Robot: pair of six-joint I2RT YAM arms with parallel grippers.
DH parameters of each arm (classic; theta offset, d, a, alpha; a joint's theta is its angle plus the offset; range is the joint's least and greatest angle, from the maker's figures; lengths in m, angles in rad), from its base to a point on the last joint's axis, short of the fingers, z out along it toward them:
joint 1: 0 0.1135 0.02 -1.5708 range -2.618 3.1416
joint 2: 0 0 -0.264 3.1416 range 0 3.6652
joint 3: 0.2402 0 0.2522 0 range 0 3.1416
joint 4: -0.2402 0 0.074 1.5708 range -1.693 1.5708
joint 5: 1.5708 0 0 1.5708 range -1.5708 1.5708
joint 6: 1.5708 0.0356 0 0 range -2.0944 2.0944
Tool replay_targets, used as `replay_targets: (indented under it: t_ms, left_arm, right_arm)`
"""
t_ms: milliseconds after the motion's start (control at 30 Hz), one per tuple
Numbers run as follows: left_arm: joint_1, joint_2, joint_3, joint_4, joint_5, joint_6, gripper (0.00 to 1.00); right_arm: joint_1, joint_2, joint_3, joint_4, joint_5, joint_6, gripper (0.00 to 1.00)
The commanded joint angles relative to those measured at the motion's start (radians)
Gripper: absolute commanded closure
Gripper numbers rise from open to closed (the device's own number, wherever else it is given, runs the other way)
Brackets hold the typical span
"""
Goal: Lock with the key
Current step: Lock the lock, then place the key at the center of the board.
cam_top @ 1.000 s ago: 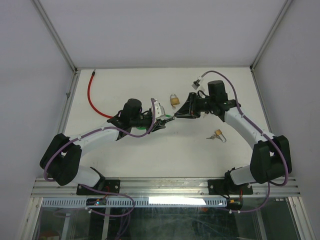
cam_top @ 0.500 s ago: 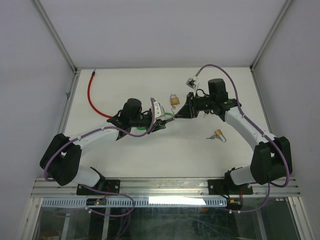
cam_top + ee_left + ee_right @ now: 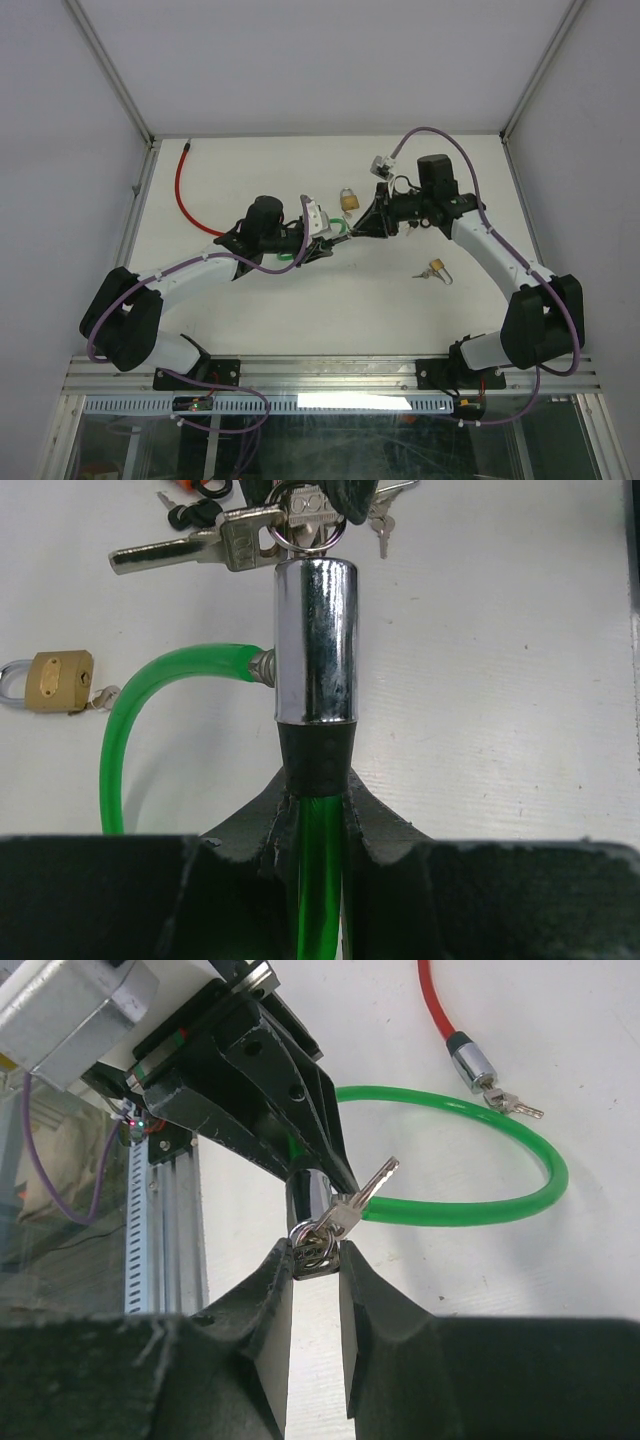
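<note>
The lock barrel (image 3: 315,640) is smooth, shiny silver metal, like a mirror. The green cable (image 3: 118,750) looks like glossy plastic. The keys (image 3: 180,550) are duller silver metal. The padlock (image 3: 58,680) is yellow brass. The worktop (image 3: 500,680) is white and matt.

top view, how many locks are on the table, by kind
cable locks: 2 (red cable lock, green cable lock)
brass padlocks: 2 (centre padlock, padlock beside the right arm)
orange padlocks: 1 (padlock partly hidden under the right arm)
total: 5
</note>
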Motion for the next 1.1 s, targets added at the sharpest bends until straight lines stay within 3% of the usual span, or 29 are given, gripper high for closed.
replay_targets:
  t_ms: [0, 167, 400, 600, 767, 1067]
  left_arm:
    - [0.013, -0.006, 0.014, -0.004, 0.005, 0.001, 1.0]
    - [0.012, -0.004, 0.002, -0.002, 0.026, -0.007, 1.0]
    - [0.012, 0.0, -0.008, -0.004, 0.091, -0.035, 1.0]
    - [-0.004, 0.0, -0.008, -0.004, 0.092, -0.085, 1.0]
    - [-0.107, 0.037, -0.005, -0.059, -0.119, -0.078, 1.0]
    - [-0.19, 0.051, 0.019, -0.128, -0.37, -0.063, 1.0]
  right_arm:
    - [-0.055, -0.057, 0.02, 0.085, -0.11, 0.076, 1.0]
    - [-0.082, -0.058, 0.009, 0.086, -0.14, 0.133, 1.0]
    - [-0.088, -0.088, -0.006, 0.044, -0.043, 0.07, 1.0]
    - [-0.102, -0.057, -0.01, 0.059, -0.092, 0.172, 1.0]
    - [-0.125, -0.021, -0.028, 0.057, -0.159, 0.277, 1.0]
    - [-0.129, -0.073, -0.124, 0.036, -0.078, 0.098, 1.0]
